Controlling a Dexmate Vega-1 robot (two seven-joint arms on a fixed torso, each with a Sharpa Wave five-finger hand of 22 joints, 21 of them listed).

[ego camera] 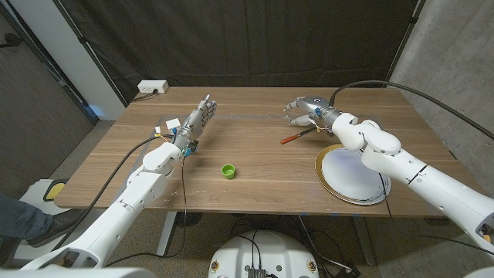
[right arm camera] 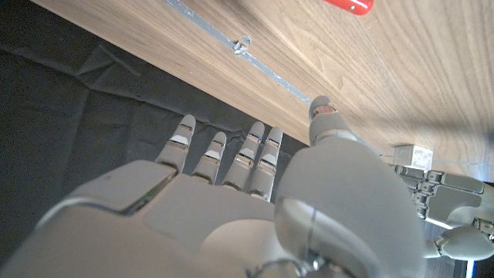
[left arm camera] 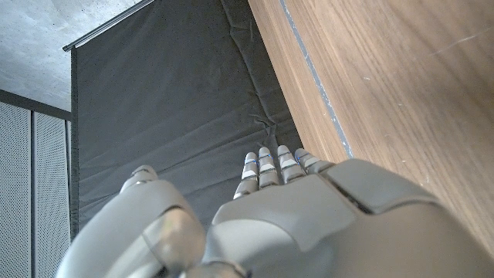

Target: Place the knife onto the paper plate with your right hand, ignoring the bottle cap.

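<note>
While the knife lies on the table at middle right, just up-left of the paper plate, nothing is done yet. The right hand hovers above it, open and holding nothing. The right wrist view shows its red handle close up. The left hand waits, fingers straight.

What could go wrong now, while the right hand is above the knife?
The knife lies flat on the table, so the right hand's fingers may slip off or push it away. It ends near the paper plate, so a nudge could shift the plate.
</note>
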